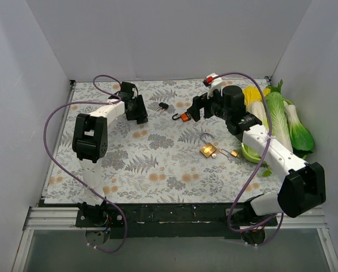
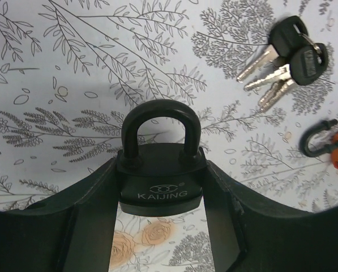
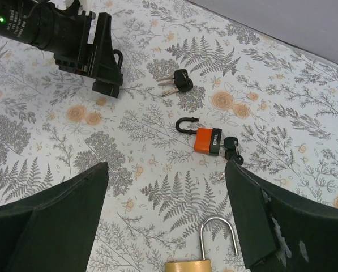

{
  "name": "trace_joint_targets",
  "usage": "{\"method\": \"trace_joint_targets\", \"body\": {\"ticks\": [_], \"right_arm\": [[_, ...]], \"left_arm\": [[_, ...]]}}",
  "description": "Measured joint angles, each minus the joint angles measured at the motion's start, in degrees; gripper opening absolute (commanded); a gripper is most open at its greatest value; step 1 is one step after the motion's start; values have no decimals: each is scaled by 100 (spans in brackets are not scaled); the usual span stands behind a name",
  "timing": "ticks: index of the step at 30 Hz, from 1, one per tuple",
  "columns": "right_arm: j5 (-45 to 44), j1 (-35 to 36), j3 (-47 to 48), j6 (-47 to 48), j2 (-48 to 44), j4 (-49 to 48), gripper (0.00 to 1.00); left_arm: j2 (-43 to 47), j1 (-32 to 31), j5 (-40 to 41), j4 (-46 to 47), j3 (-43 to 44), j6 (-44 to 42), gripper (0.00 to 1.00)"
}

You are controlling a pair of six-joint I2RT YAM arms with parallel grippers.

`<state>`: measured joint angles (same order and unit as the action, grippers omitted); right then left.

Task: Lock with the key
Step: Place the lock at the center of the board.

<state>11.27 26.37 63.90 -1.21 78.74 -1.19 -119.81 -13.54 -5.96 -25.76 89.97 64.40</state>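
Black padlock [image 2: 159, 191] — rigid, likely heavy, slick — pinched in left gripper [image 2: 161, 170]; right gripper [image 3: 166, 170] spread, empty. Keys [image 2: 298, 55] beyond padlock — grip the heads.

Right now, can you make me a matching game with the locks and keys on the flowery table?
Things:
1. black KAIJING padlock
2. orange padlock
3. brass padlock with silver shackle
4. bunch of black-headed keys

Places or states:
A. lies loose on the floral cloth, in no lock
B. clamped between the jaws of the left gripper
C. has a key stuck in it
D. lies nearest the green vegetables

Pairs: 1-B, 2-C, 3-D, 4-A.
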Motion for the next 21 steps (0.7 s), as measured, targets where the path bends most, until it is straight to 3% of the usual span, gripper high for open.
{"method": "trace_joint_targets", "body": {"ticks": [10,21], "right_arm": [[-2,-35,-114,17,-131,175,91],[0,-55,-114,15,-118,177,91]], "left_arm": [[-588,-20,114,63,660,-238,0],[-1075,-48,144,138,1298,-332,17]]}}
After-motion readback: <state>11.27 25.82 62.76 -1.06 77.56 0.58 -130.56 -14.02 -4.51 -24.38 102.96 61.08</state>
